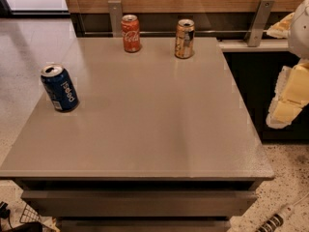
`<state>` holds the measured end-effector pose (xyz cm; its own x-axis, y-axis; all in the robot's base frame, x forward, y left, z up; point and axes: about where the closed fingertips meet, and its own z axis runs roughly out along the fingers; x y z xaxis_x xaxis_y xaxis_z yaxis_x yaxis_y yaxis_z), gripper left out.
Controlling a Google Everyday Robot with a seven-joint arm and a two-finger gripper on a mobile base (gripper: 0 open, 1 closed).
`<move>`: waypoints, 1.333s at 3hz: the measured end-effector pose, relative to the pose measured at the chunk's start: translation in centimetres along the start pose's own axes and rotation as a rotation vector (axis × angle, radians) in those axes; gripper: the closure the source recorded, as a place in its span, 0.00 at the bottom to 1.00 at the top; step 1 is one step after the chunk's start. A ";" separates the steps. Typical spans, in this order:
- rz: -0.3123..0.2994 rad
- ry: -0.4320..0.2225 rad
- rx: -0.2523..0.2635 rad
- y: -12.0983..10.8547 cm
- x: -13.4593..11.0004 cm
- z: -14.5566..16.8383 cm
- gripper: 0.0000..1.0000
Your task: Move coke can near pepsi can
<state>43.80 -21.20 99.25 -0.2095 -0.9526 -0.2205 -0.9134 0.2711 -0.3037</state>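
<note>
Coke can [131, 33] at far edge, pepsi can [59, 88] at left, well apart; move not started.
Gripper [288, 99] hangs off table [154, 124] right side, prob. parked clear for approach; jaw opening: can't tell.

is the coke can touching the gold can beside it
Apart. The camera view shows bare table between the coke can and the gold-brown can. The gripper hangs beyond the table's edge at the picture's right.

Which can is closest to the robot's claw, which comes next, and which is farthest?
The claw is on the right, beside the table.
1. gold-brown can, back right
2. coke can, back middle
3. pepsi can, left side
</note>
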 end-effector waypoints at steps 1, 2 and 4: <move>0.000 0.000 0.000 0.0 0.0 0.0 0.00; 0.007 -0.034 0.022 -1.2 -0.2 0.4 0.00; 0.079 -0.208 0.089 -6.6 -4.0 5.0 0.00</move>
<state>52.41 -18.53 97.53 -0.1944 -0.8816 -0.4301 -0.8605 0.3638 -0.3567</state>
